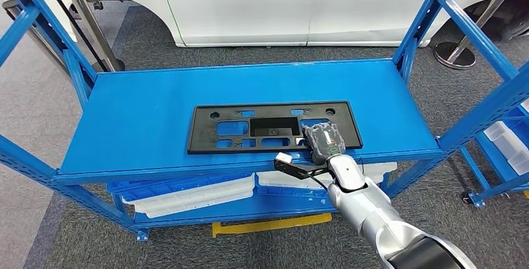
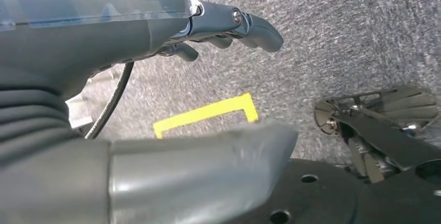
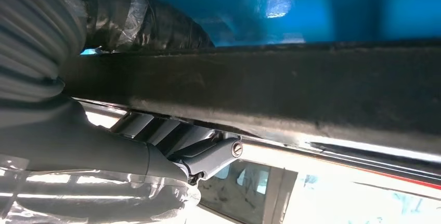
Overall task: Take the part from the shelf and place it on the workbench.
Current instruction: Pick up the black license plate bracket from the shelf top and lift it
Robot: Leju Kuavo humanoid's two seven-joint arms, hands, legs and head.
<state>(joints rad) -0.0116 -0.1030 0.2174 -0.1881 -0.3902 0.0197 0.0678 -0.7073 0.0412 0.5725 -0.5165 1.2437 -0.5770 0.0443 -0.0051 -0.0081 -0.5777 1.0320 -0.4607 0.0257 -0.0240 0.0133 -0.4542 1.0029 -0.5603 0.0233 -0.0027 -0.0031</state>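
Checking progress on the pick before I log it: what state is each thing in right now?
black part: held by the right hand, near edge raised just off the top shelf.
right robot hand: on the part's near right edge, thumb under it and fingers over it in the right wrist view.
left robot hand: hanging over the grey floor, holding nothing, fingers apart.
blue shelf: top level carries the part alone.
white trays: stored on the lower level.

White vehicle [image 1: 249, 7] body with a red stripe behind the rack. Chrome stanchion base [image 1: 454, 55] at back right on grey carpet [image 1: 37, 125]. White trays [image 1: 187, 197] on lower level. Yellow floor tape [image 1: 274, 224] under the front; also yellow corner mark [image 2: 208, 114].
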